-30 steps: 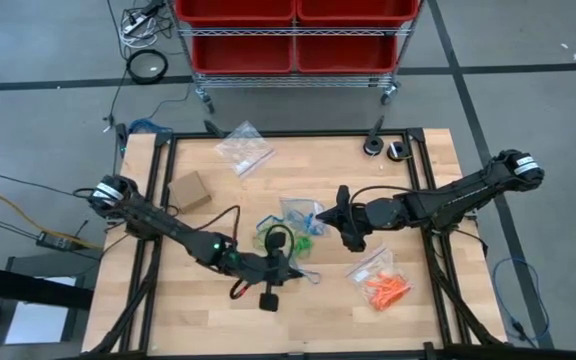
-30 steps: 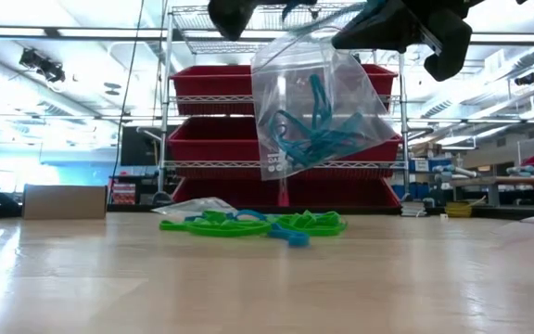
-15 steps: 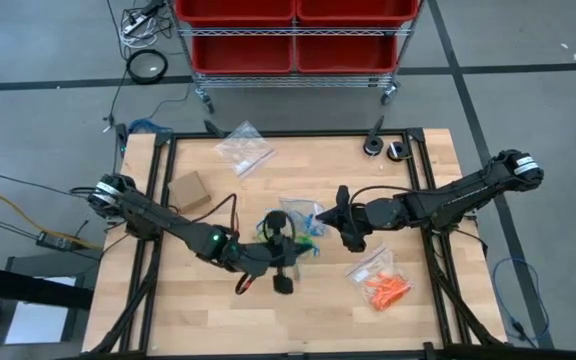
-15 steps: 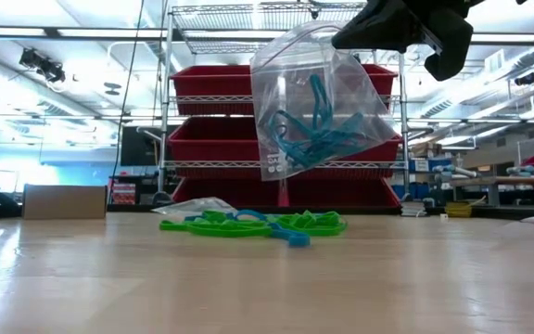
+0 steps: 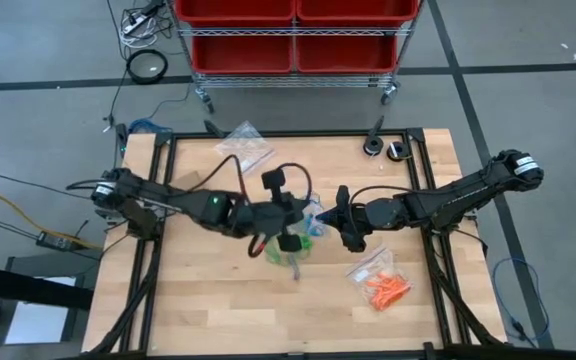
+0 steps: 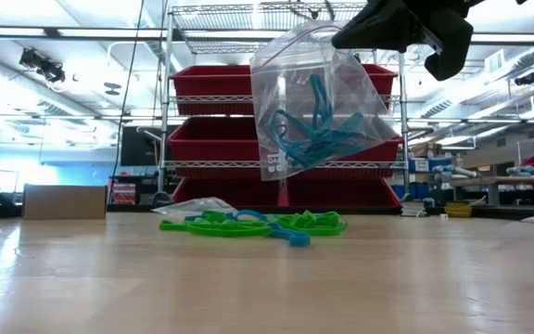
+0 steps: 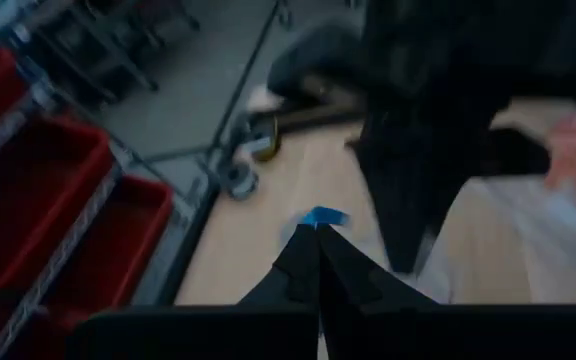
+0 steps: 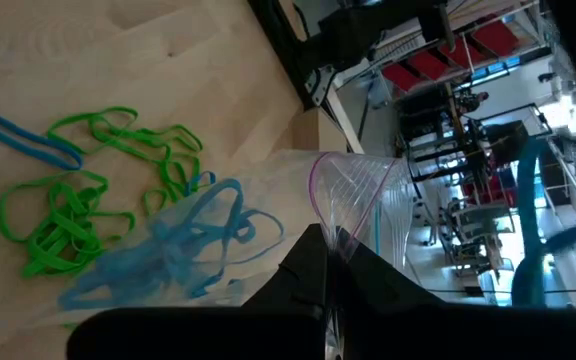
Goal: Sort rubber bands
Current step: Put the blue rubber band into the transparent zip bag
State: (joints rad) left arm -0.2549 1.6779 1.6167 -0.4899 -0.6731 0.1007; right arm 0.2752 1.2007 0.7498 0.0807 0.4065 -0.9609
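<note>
Rubber bands [image 6: 248, 224]: green and blue ones lying mid-table | right gripper [image 8: 326, 243]: pinching clear bag [image 6: 315, 102] of blue bands, holding it aloft | left gripper [image 7: 317, 232]: hovering nearby, fingers closed on blue band [image 7: 321, 217]

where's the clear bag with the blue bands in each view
High view: the clear bag sits mid-table, at the right gripper, half hidden by the left arm.
Low view: hanging upper centre, above the green bands.
Left wrist view: cannot tell.
Right wrist view: lower centre, its rim pinched in the fingers.
Shared landmark: the green bands, beside the bag in the right wrist view.
</note>
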